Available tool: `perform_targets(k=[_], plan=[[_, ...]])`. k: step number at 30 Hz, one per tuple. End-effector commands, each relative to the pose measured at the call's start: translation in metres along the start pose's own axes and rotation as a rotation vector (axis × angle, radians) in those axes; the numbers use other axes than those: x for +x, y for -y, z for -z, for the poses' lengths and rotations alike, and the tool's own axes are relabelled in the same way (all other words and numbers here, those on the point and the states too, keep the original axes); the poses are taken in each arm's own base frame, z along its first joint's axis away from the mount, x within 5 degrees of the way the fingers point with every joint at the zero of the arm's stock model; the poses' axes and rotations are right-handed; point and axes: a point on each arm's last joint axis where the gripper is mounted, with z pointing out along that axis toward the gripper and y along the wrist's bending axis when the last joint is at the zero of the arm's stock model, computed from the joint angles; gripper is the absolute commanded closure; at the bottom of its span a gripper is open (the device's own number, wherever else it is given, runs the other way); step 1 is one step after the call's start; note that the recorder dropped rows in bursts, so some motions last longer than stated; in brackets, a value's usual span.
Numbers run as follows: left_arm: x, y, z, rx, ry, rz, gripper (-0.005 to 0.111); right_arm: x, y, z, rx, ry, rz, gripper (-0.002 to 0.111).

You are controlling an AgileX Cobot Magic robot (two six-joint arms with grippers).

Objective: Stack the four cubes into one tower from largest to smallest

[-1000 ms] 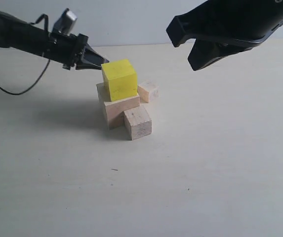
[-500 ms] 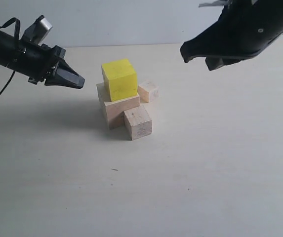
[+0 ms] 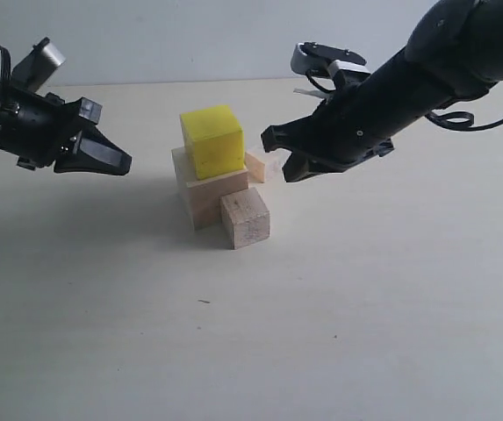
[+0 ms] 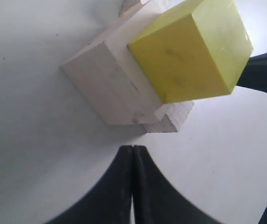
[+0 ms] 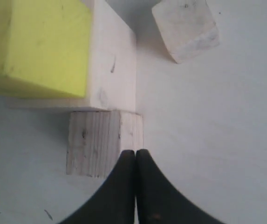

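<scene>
- Yellow cube (image 3: 211,140) is already up on the pale wood cube (image 3: 205,195), toward the far edge of the table (image 3: 365,333). Which 1 do I take next?
- You want the plain wood cube (image 3: 245,217). It rests on the table, touching the base on the near-edge side. The tiny pinkish cube (image 3: 255,168) sits on the far-edge side, just beside the base.
- And my hands?
- Both are pinched narrow and hold nothing. Your left hand (image 3: 118,163) hangs toward the left edge, apart from the stack. Your right hand (image 3: 279,156) hovers close by the cubes. Its wrist view puts the closed tips right at a grained cube, which looks to me like the plain wood 1.
- So how do I do it well?
- Spread that hand wide before you go down. Take 2 free opposite faces, not the face pressed against the base. Lift straight up so you drag nothing; the yellow cube does not look quite centred, so a nudge could shift it. Set the cube down centred and let go gently.
- Any brand or label to read?
- None that I can make out. The 4 cubes are bare, and nothing legible shows on the arms.
</scene>
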Motion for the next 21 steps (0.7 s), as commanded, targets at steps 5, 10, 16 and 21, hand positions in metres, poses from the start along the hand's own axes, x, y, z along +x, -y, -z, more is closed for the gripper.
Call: perform_targets(k=[5,10,16,21], plan=[[-0.003,0.02,0.019,-0.012,0.063,-0.04,0.107,-0.024,0.005,-0.019,-0.032,0.042,-0.012,0.108],[-0.005,0.018,0.02,-0.047,0.079,-0.035,0.107,-0.029,0.009,-0.035,-0.057,0.028,-0.045,0.108],[-0.005,0.01,0.014,-0.059,0.081,-0.002,0.107,-0.029,0.009,-0.052,-0.13,-0.012,-0.087,0.108],[0.001,0.007,0.011,-0.068,0.064,0.0,0.107,-0.026,0.009,-0.056,-0.147,-0.036,-0.095,0.108]])
